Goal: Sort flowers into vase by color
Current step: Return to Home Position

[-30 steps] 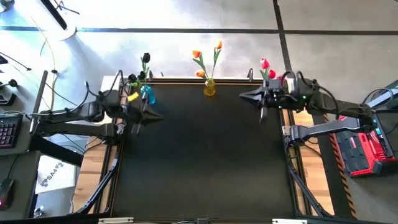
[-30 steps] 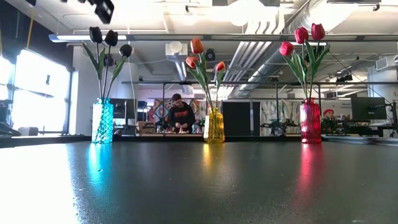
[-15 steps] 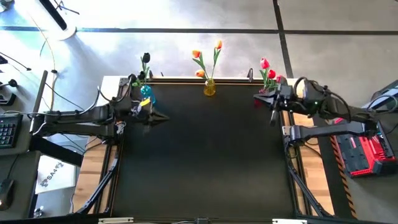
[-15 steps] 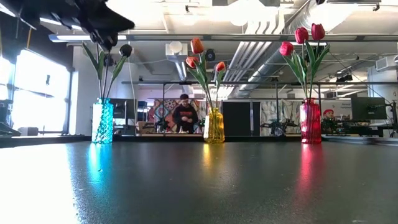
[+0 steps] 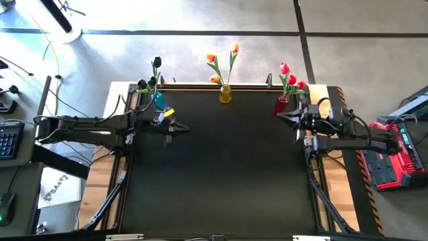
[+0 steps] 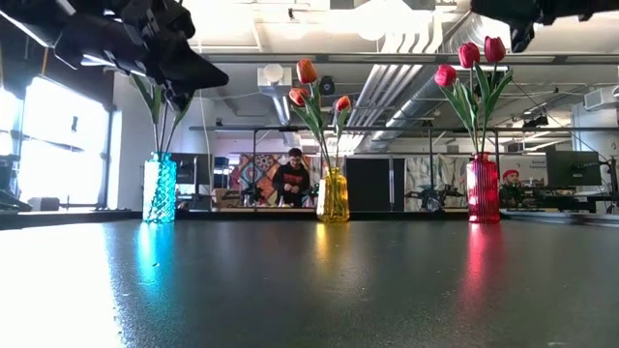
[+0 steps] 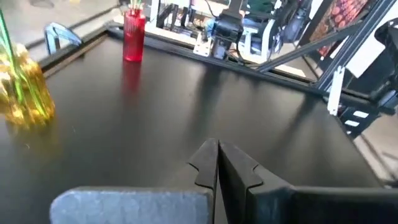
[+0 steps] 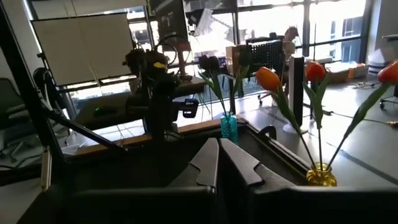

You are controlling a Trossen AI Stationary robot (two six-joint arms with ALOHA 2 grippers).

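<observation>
Three vases stand along the table's far edge, each on its base. A blue vase point(image 6: 160, 188) at the far left holds black tulips point(image 5: 155, 63). A yellow vase point(image 6: 333, 195) in the middle holds orange-yellow tulips point(image 6: 306, 72). A red vase point(image 6: 483, 189) at the far right holds red tulips point(image 6: 468, 54). My left gripper point(image 5: 182, 127) is shut and empty, just to the near right of the blue vase, above the table. My right gripper point(image 5: 281, 117) is shut and empty, beside the red vase on its near side.
The black table top point(image 5: 221, 167) lies bare between the arms and toward the near edge. A person point(image 6: 292, 180) shows in the room behind the table. A red case point(image 5: 394, 157) sits off the table to the right.
My left gripper has gone a little toward the table's right edge, away from the blue vase, and has come down well. My right gripper has drawn back toward the table's right edge and slightly toward the near edge, leaving the red vase uncovered. The flowers and vases have stayed put.
</observation>
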